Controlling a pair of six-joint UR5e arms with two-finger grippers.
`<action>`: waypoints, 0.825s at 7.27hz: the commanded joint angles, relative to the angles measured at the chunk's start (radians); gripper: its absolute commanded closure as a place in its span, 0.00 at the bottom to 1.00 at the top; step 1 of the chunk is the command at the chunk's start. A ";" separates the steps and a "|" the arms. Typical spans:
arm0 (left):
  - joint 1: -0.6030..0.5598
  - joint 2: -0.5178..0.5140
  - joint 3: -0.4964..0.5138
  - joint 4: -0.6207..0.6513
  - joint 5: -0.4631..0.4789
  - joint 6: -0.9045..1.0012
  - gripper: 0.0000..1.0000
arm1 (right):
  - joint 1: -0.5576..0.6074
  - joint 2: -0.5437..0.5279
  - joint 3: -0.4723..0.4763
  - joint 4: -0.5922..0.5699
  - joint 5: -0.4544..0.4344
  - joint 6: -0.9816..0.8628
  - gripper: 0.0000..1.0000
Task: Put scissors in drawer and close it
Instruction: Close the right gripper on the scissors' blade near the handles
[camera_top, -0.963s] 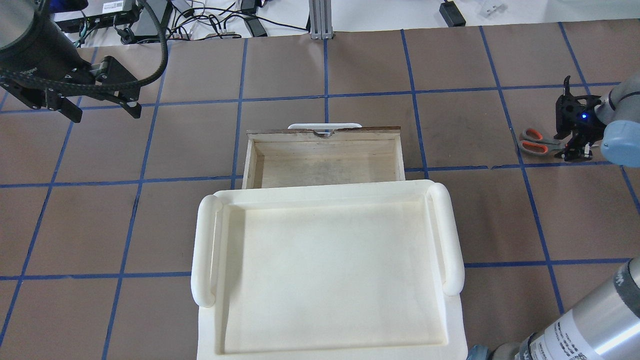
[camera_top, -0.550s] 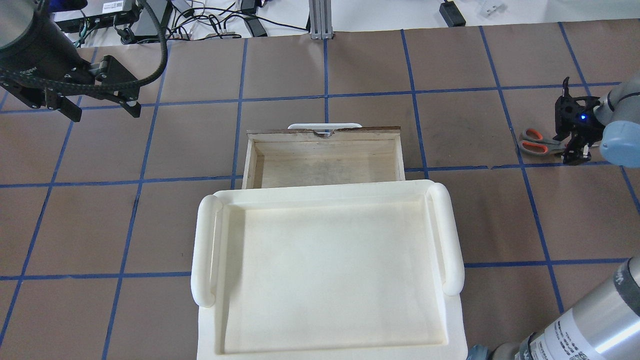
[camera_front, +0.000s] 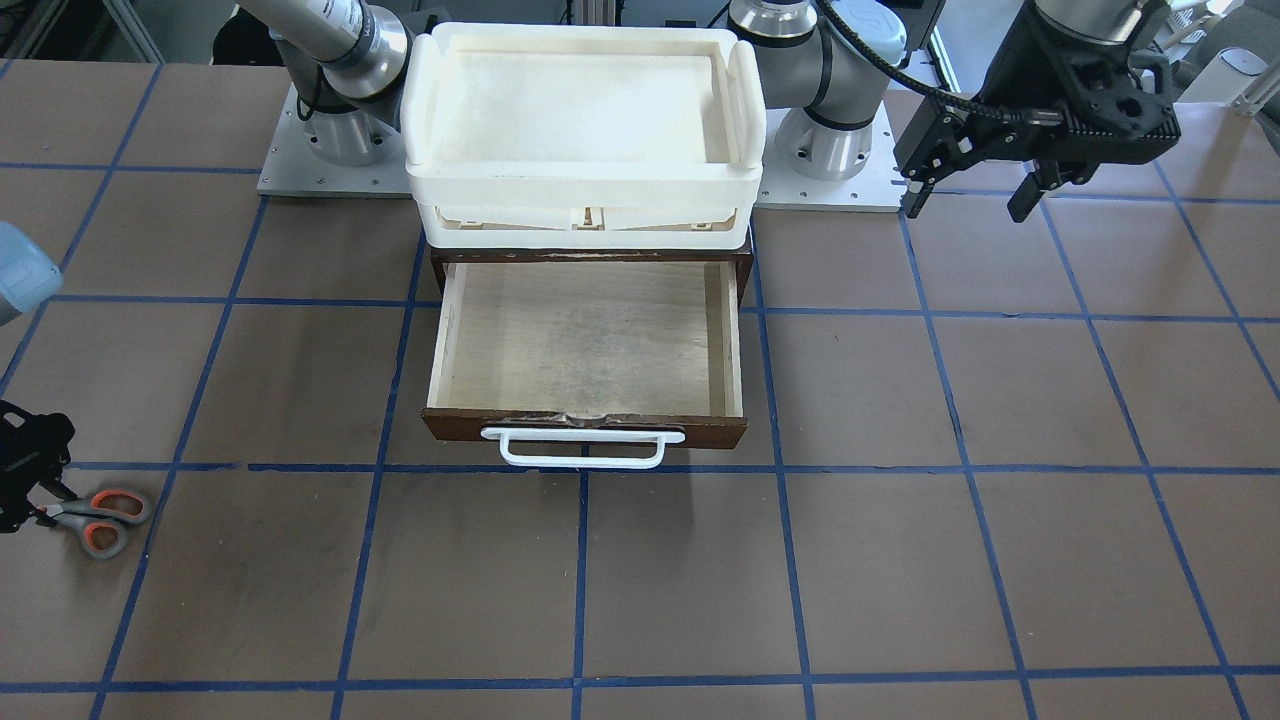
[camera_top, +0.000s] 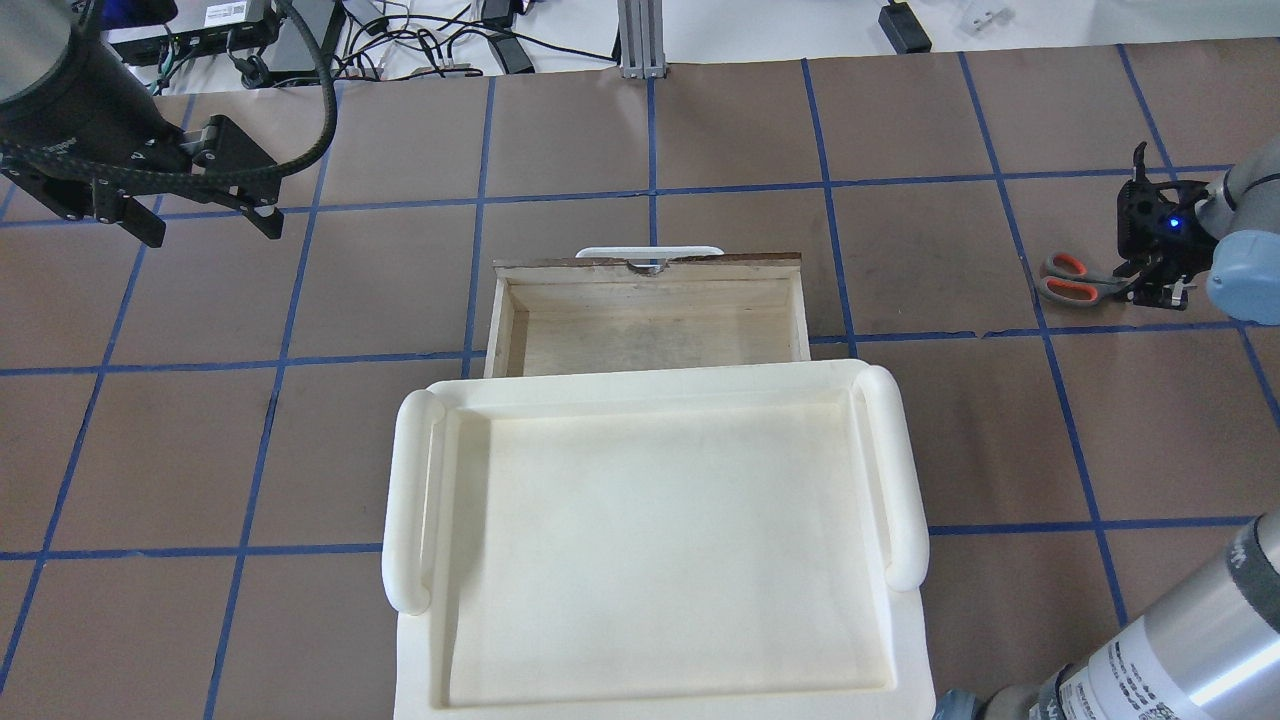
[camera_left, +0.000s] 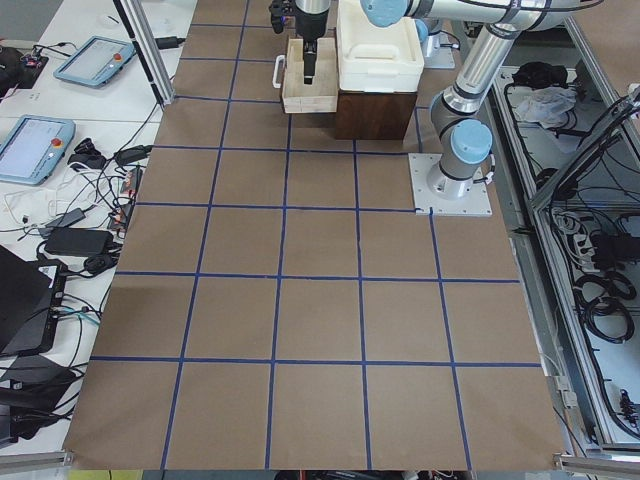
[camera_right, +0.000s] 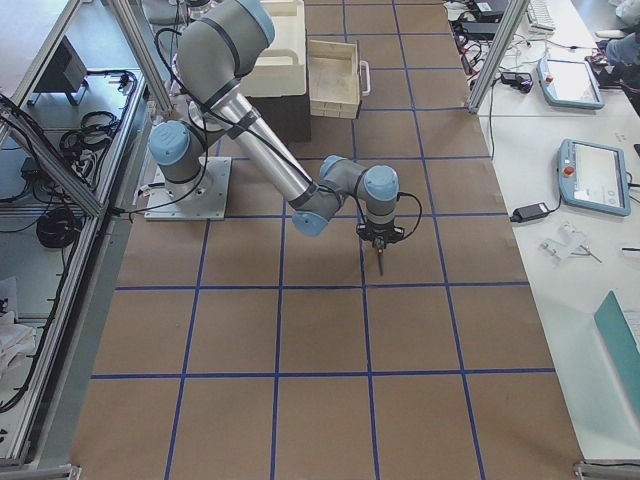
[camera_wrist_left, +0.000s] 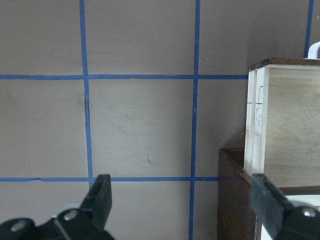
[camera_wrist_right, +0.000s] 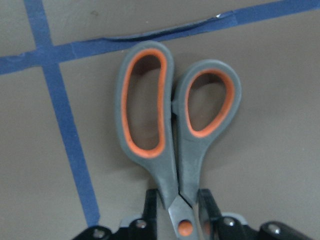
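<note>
The scissors (camera_top: 1070, 280), with grey handles lined orange, lie on the brown table at the far right. They also show in the front view (camera_front: 100, 520). My right gripper (camera_top: 1135, 285) is down at the table, shut on the scissors' neck just behind the loops. In the right wrist view both fingers (camera_wrist_right: 150, 205) press the neck of the scissors (camera_wrist_right: 175, 130). The drawer (camera_top: 650, 330) is pulled open and has nothing in it; its white handle (camera_front: 583, 447) faces away from me. My left gripper (camera_top: 210, 225) is open and empty, above the table at the far left.
A cream plastic tray (camera_top: 410, 500) sits on top of the dark cabinet (camera_wrist_left: 232, 200) that holds the drawer. Blue tape lines cross the brown table. Cables and boxes lie beyond the far edge (camera_top: 400, 40).
My right gripper's fingers have drawn in onto the scissors' neck, and the wrist has shifted slightly. The scissors nudged a little. The left arm barely moved.
</note>
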 joint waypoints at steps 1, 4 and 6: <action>0.000 0.003 -0.009 0.003 -0.001 -0.001 0.00 | 0.000 0.001 -0.004 0.002 -0.002 -0.002 0.67; 0.000 0.003 -0.009 0.005 0.000 -0.001 0.00 | 0.001 0.001 -0.004 0.021 0.000 -0.005 0.37; 0.000 0.003 -0.009 0.005 0.000 -0.001 0.00 | 0.001 0.002 -0.004 0.022 0.001 -0.008 0.21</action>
